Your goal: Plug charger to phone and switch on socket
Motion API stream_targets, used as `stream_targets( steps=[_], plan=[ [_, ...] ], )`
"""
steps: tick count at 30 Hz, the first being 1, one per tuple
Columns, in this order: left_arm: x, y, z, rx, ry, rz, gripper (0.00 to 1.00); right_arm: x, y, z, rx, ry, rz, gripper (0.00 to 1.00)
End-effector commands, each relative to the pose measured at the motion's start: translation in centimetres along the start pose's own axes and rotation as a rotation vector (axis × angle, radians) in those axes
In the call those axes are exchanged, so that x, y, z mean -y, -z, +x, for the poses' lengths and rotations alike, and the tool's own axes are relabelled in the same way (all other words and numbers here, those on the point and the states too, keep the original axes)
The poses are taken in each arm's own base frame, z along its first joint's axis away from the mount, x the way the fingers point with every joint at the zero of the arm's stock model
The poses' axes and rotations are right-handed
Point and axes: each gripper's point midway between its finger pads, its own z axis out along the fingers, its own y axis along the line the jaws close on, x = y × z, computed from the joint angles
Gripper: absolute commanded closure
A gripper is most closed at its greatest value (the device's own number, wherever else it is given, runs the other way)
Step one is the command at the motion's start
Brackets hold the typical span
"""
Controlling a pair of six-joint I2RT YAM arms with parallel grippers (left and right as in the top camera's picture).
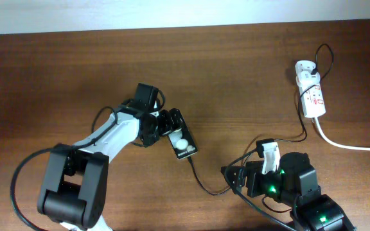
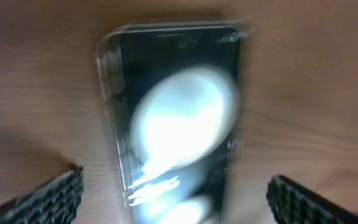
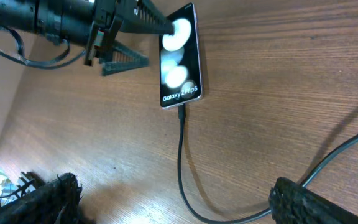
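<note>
The phone (image 1: 184,145) lies flat on the wooden table, a black rectangle with two white discs and white text at its near end. It fills the left wrist view (image 2: 173,112), blurred, and shows in the right wrist view (image 3: 180,56). The charger cable (image 1: 218,190) runs from the phone's near end, where its plug tip (image 3: 180,112) sits against the phone's edge, round to the white adapter (image 1: 306,69) on the socket (image 1: 312,97). My left gripper (image 1: 171,125) is open, its fingers astride the phone's far end with gaps on both sides. My right gripper (image 3: 173,202) is open and raised over the table, with the cable lying between its fingers.
The socket's thick white cord (image 1: 352,146) runs off the right edge. The table's far edge meets a white wall (image 1: 172,13). The right arm's base (image 1: 300,192) is at the bottom right.
</note>
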Motion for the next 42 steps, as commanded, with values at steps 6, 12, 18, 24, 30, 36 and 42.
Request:
stream_targets(
  steps=[6,12,18,24,30,36,42],
  plan=[
    [4.6,8.0,-5.1,0.125,-0.193,-0.078,0.01,0.2,1.7,-3.9,0.14,0.036,0.1,0.01],
    [6.7,11.8,-5.5,0.21,-0.221,-0.018,0.01,2.0,6.3,-13.1,0.171,0.07,0.425,0.01],
    [6.7,11.8,-5.5,0.211,-0.221,-0.018,0.01,12.9,9.5,-15.9,0.103,-0.219,0.68,0.01],
    [6.7,11.8,-5.5,0.21,-0.221,-0.018,0.01,21.7,9.0,-18.0,0.169,-0.423,0.676,0.24],
    [6.7,11.8,-5.5,0.21,-0.221,-0.018,0.01,29.8,3.9,-21.0,0.143,-0.484,0.68,0.96],
    [6.7,11.8,-5.5,0.21,-0.221,-0.018,0.01,34.6,2.4,-25.2,0.156,-0.495,0.69,0.96],
    [6.7,11.8,-5.5,0.21,-0.221,-0.018,0.01,39.2,1.2,-23.3,0.15,-0.552,0.694,0.96]
  ],
)
